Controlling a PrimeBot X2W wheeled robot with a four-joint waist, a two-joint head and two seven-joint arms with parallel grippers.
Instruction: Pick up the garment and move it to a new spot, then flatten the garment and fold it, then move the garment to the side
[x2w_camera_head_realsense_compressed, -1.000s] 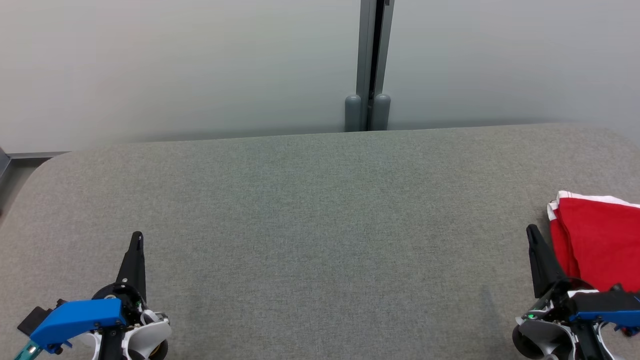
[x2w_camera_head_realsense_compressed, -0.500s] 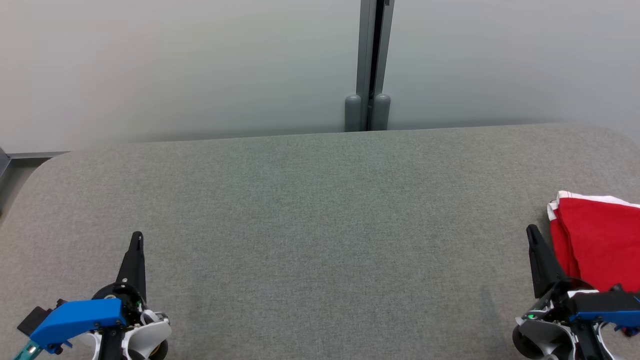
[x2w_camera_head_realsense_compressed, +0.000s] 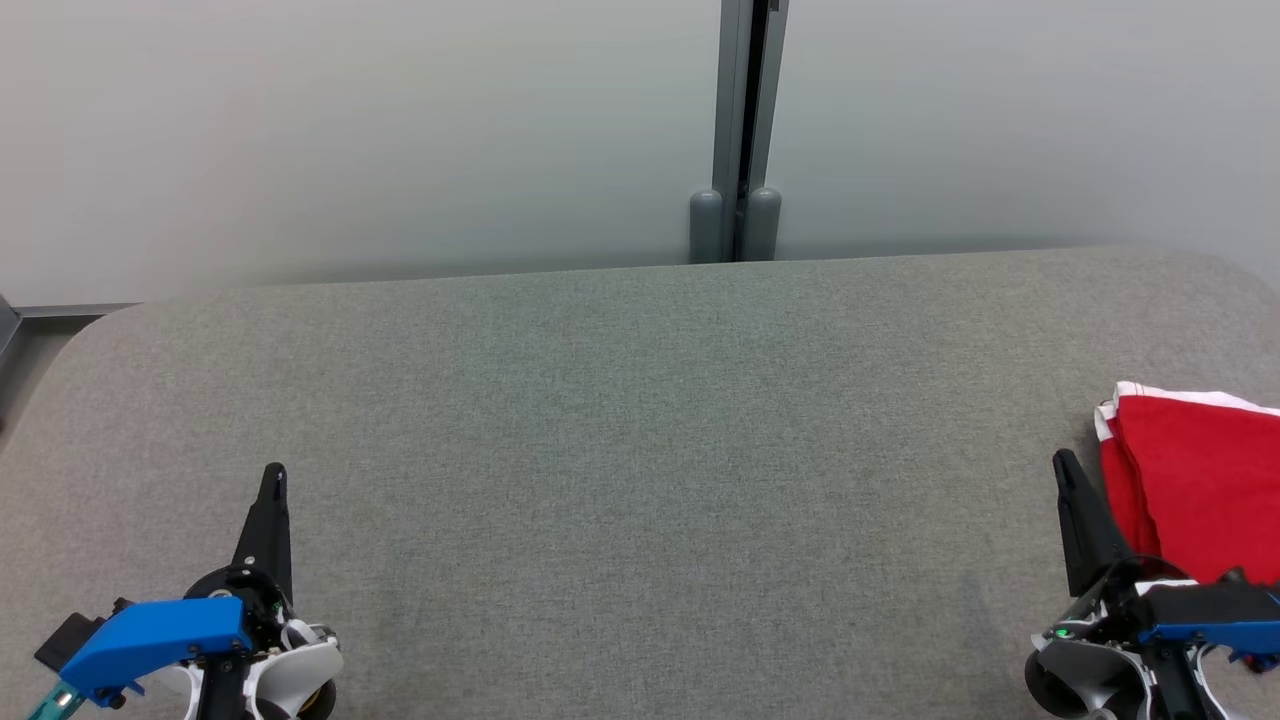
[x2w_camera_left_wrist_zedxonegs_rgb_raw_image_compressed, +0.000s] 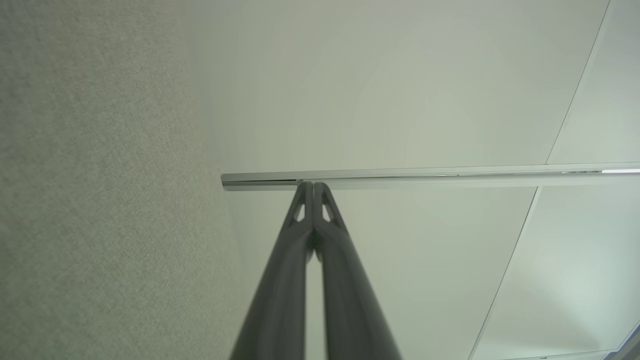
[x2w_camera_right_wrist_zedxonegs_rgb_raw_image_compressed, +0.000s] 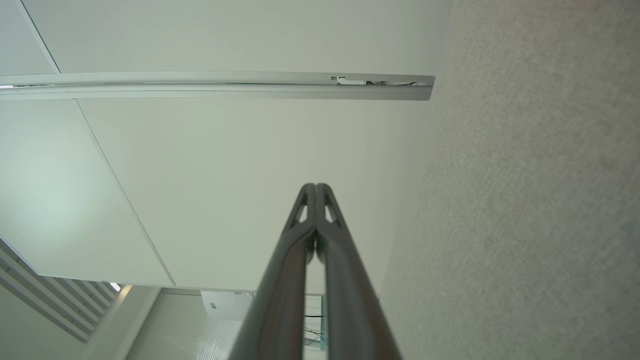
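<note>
A folded red garment (x2w_camera_head_realsense_compressed: 1200, 480) lay on the grey surface (x2w_camera_head_realsense_compressed: 640, 450) just right of the right hand (x2w_camera_head_realsense_compressed: 1063, 462), well apart from the left hand (x2w_camera_head_realsense_compressed: 274, 472). Both hands were pinched together, empty. The right hand was nearer.

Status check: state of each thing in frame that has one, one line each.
left gripper: shut, holding nothing, low over the table's left side.
right gripper: shut, holding nothing, just left of the garment.
garment: red with white trim, looks folded, lying at the table's right side, partly out of frame, not gripped.
table: grey fabric top, carrying the garment.
</note>
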